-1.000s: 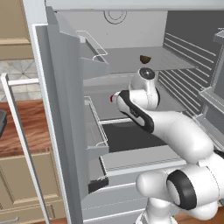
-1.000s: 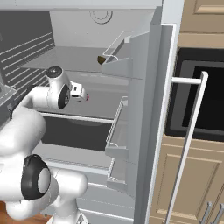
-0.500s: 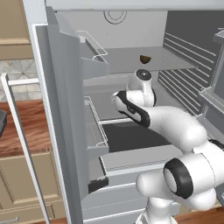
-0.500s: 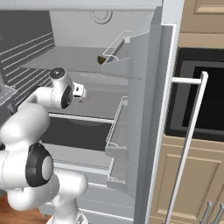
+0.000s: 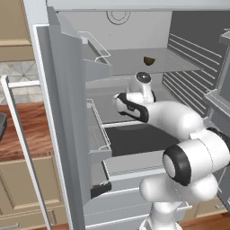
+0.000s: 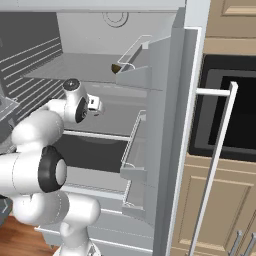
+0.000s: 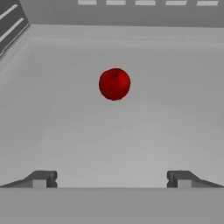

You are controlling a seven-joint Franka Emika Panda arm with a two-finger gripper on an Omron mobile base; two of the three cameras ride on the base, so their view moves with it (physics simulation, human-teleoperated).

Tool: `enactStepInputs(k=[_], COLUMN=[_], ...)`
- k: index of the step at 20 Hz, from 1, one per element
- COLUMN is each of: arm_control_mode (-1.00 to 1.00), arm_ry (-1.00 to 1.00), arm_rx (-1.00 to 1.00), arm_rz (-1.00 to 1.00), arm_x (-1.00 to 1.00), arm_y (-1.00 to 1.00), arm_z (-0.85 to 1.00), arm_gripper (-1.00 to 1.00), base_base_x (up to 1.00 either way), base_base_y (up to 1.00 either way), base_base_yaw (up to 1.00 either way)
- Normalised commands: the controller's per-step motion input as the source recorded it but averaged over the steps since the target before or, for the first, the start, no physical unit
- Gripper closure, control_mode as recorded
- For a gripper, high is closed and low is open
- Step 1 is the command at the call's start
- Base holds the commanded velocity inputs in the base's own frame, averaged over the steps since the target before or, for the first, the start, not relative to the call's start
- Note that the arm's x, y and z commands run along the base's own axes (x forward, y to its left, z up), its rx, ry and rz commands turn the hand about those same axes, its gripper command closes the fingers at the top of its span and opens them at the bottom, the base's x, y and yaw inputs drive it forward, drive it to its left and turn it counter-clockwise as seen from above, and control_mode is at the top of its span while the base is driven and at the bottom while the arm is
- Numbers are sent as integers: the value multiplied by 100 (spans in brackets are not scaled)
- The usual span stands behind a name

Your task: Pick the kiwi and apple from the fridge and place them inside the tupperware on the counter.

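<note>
Apple [image 7: 114, 83] sits on a grey fridge [image 5: 134, 63] shelf, straight ahead of the gripper [image 7: 112, 179] and not touching it. Gripper fingers stand wide apart, holding nothing. Kiwi [image 5: 149, 60], probably, rests one shelf higher.

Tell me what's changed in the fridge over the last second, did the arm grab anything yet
Nothing grabbed yet. The arm has swung deeper into the fridge over its middle shelf, and the gripper now faces the apple with its jaws open, the apple ahead of the fingertips and untouched. The kiwi stayed where it was on the upper shelf, and the fridge doors stayed open.
</note>
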Motion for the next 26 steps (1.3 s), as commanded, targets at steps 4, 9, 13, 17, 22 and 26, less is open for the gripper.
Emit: enactStepInputs(k=[4, 9, 13, 17, 22, 26], arm_control_mode=[-100, -100, -100, -100, -100, -100], arm_ry=[0, 0, 0, 0, 0, 0], arm_rx=[0, 0, 0, 0, 0, 0], arm_rz=[0, 0, 0, 0, 0, 0], arm_x=[32, 31, 30, 26, 25, 25], arm_y=[4, 5, 8, 7, 3, 1], arm_z=[-14, -12, -17, -22, -15, -8], arm_gripper=[-100, -100, -100, -100, -100, -100], base_base_x=[0, 0, 0, 0, 0, 0], base_base_y=[0, 0, 0, 0, 0, 0], base_base_yaw=[0, 0, 0, 0, 0, 0])
